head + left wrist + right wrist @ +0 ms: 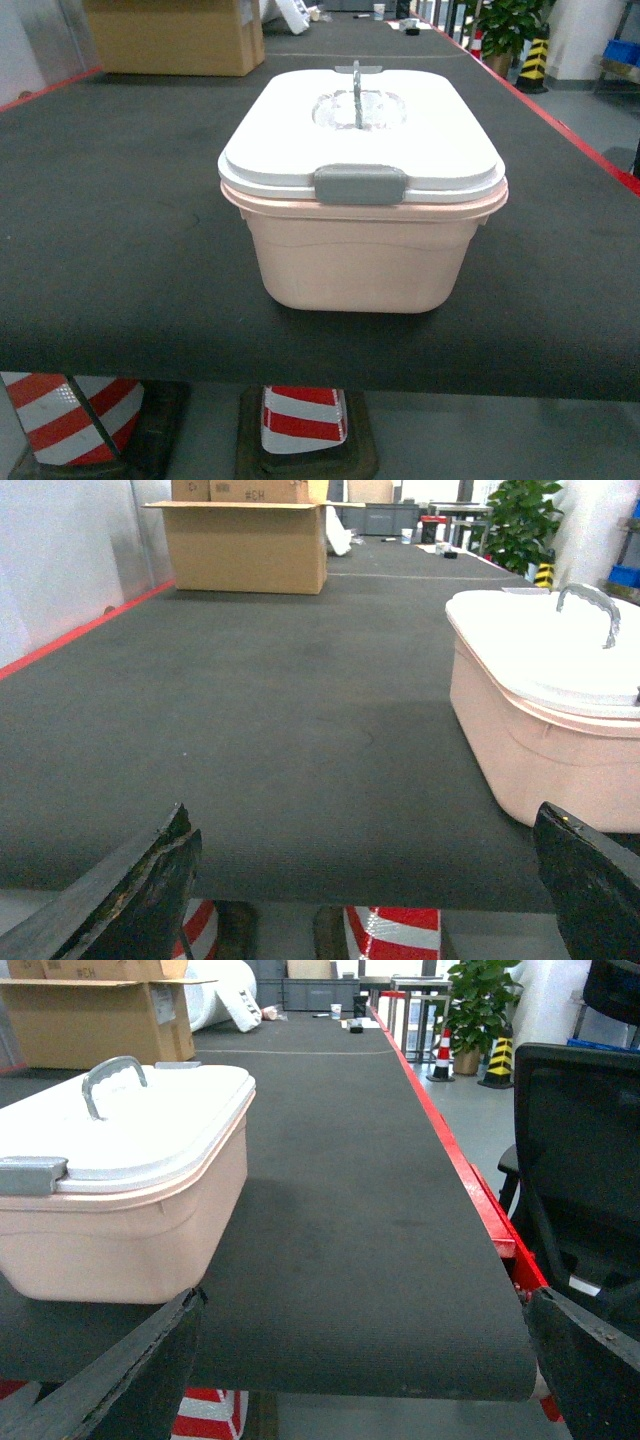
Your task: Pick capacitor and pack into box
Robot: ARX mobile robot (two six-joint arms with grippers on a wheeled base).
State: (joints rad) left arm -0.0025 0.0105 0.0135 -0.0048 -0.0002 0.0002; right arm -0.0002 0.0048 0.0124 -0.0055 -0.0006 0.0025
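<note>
On a long dark table [120, 250] with a red edge strip, in what looks like a workshop hall, the pink box [360, 265] sits square in front of the head camera, near the front edge. Its white lid [360, 125] is on, grey latch [360, 184] facing us, grey handle [358, 90] standing upright on top. No capacitor shows in any view. Further back on the left stands a brown cardboard carton [175, 38]. Red-and-white cones [303, 415] poke out below the table, a potted plant [505, 25] stands far right, and a black chair [575, 1160] sits off the right side. Both arms hang low at the near edge. The left gripper [370, 900] has its fingers spread wide, holding nothing, the box to its right. The right gripper [365, 1380] is spread wide too, empty, the box on its left.
</note>
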